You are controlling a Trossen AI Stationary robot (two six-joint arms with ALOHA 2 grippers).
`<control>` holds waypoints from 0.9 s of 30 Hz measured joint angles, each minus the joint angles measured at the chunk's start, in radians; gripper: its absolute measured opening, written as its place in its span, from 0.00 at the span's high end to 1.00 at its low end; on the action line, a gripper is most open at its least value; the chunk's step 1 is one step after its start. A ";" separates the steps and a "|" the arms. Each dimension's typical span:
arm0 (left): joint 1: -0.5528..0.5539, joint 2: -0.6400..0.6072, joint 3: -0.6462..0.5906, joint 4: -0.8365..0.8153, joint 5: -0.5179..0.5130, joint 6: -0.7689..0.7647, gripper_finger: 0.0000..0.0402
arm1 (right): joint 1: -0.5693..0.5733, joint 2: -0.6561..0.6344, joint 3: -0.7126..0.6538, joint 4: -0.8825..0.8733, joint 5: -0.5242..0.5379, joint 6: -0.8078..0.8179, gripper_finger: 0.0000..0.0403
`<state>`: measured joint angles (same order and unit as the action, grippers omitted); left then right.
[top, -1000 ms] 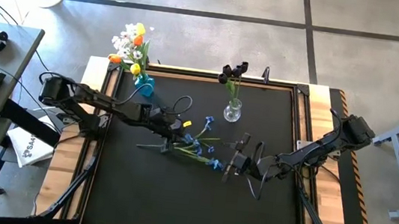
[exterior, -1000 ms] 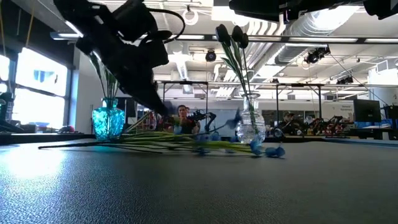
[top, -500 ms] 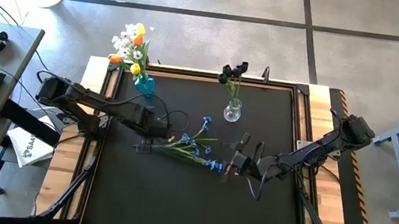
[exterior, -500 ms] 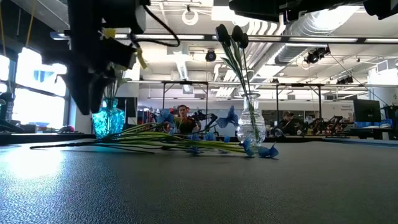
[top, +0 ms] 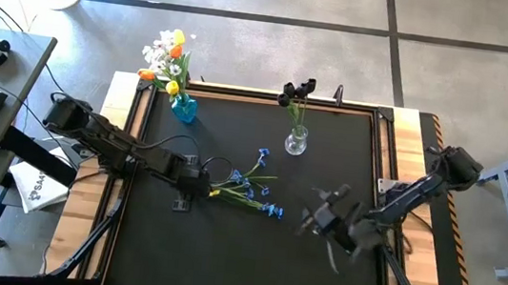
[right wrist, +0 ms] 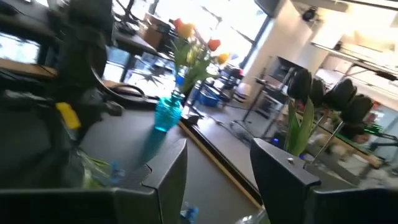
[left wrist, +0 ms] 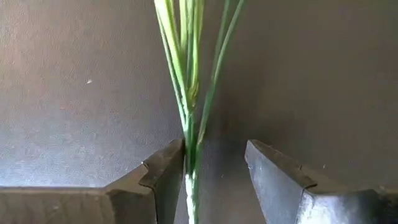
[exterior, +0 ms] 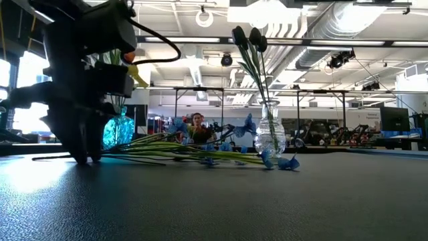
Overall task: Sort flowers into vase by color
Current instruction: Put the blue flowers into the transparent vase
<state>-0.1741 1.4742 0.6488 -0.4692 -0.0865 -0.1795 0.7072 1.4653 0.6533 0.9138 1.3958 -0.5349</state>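
Over the stem ends I am positioning the left pincer [left wrist: 214,177], fingers apart; closing off-centre risks losing blue flowers [top: 254,186] stems.

Left arm enters from the left edge of the high view, reaching toward frame centre-left; its dark two-finger left gripper [top: 182,195] is pointed straight down at the mat. Left wrist view: fingers [left wrist: 163,180] parted, a clear gap between them, one finger pad touching thin green stems, the other pad apart from them. Right arm enters from the right edge, bent low, with the dark two-finger right gripper [top: 314,218] in the lower-right-centre of the high view, tilted. Right wrist view: its fingers [right wrist: 168,168] stand apart, nothing between them.
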 joint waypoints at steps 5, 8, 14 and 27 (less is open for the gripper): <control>0.002 0.000 -0.014 0.042 -0.004 0.006 0.60 | 0.121 -0.073 0.000 -0.017 -0.023 0.002 0.57; 0.015 0.000 -0.014 0.048 0.004 0.043 0.64 | 0.164 -0.107 0.000 -0.095 -0.116 0.060 0.57; 0.055 0.005 -0.014 0.060 0.012 0.069 0.75 | 0.146 -0.132 0.000 -0.350 -0.382 0.334 0.57; 0.065 -0.019 0.006 0.127 -0.007 0.004 0.98 | -0.055 -0.132 0.000 -0.616 -0.792 0.711 0.57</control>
<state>-0.1093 1.4553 0.6547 -0.3424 -0.0933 -0.1756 0.6517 1.3334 0.6533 0.2977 0.6040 0.1764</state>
